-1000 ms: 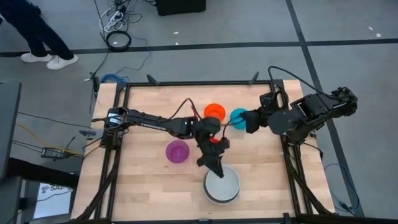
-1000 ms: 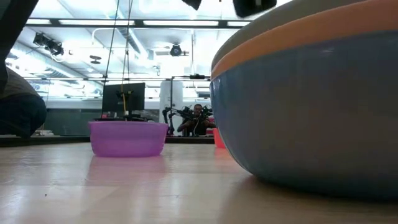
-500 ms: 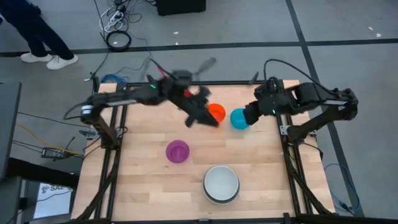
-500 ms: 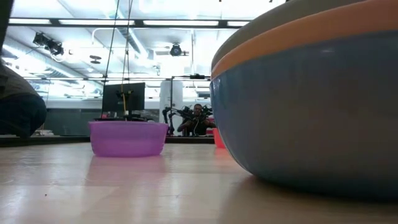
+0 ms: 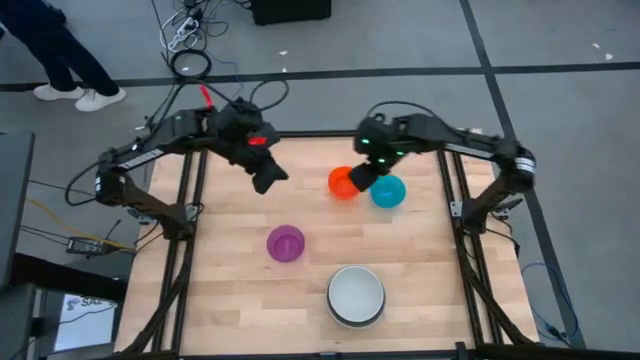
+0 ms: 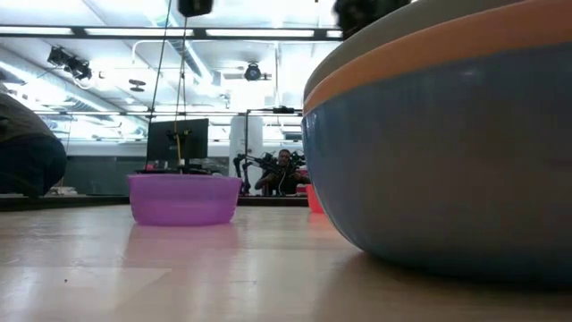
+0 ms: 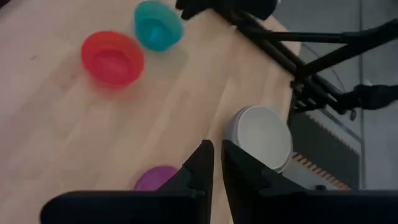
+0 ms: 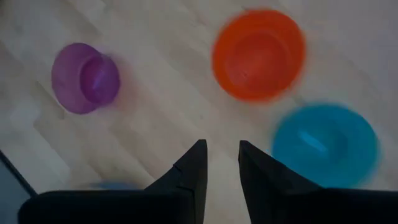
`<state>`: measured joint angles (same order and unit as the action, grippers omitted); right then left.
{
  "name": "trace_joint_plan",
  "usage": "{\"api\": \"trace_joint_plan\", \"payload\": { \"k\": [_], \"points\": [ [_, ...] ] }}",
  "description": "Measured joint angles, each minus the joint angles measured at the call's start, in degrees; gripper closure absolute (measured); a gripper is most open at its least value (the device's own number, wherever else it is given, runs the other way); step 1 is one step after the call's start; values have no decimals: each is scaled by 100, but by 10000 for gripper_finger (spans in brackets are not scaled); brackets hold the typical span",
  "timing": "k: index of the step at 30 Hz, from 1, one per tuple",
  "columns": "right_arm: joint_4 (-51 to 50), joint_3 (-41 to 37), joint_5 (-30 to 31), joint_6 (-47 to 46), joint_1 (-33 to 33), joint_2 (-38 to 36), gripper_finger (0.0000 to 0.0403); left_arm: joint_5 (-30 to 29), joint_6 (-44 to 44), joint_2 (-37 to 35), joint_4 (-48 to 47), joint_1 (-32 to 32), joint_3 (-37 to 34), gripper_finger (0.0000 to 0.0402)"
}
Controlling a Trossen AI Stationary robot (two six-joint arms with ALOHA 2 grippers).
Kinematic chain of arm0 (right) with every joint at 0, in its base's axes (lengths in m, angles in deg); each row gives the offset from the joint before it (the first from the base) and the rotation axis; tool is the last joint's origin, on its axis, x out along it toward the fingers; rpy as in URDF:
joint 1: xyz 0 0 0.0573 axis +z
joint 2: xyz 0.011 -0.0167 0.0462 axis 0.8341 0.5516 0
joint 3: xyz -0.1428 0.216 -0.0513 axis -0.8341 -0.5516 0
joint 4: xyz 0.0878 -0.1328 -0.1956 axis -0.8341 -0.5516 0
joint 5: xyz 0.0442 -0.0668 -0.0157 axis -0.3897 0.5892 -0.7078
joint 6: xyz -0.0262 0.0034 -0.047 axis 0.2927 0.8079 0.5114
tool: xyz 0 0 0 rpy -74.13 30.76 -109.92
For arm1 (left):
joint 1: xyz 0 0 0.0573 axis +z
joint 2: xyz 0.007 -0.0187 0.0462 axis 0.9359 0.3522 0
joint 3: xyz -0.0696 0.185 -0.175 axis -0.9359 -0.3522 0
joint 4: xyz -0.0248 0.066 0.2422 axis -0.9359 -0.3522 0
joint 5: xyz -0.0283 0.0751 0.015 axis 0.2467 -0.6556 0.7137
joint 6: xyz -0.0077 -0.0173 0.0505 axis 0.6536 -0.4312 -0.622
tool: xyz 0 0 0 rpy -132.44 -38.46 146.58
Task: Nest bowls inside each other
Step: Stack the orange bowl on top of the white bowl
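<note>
The stack of big bowls [image 5: 356,295], white inside, is seen at the table's [image 5: 230,300] near edge. The purple bowl [image 5: 285,243] lies to its left, the red-orange bowl [image 5: 343,183] and teal bowl [image 5: 387,191] side by side beyond it. The left gripper [image 5: 266,178], nearly shut and empty, is held above the far left part of the table; the right gripper [image 5: 361,177], narrowly parted and empty, above the red-orange bowl. No writing can be read.

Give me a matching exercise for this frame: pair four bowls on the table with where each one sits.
Things:
1. purple bowl
2. red-orange bowl
3. teal bowl
4. white bowl

Places:
A. nested on top of the stack of big bowls at the near edge
B. alone toward the table's left
C. far side, beside the red-orange one, nearer the right arm's base
D. far side, just left of the teal one

Pairs: 1-B, 2-D, 3-C, 4-A
</note>
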<state>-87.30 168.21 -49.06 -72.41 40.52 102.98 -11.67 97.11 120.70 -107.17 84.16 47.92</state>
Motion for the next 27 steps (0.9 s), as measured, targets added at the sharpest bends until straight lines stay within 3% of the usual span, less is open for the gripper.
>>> {"api": "trace_joint_plan", "payload": {
  "k": [5, 14, 27],
  "points": [
    [756, 0, -458, 773, -305, 771, 289, -251, 238, -206, -47, -11, -3, 361],
    [849, 0, -782, 1095, -484, 1762, 230, -702, 356, -266, -13, -26, -3, 361],
    [1085, 0, -715, 1662, -324, 2358, 226, -1249, 257, -231, -17, -26, -9, 361]
  ]
}}
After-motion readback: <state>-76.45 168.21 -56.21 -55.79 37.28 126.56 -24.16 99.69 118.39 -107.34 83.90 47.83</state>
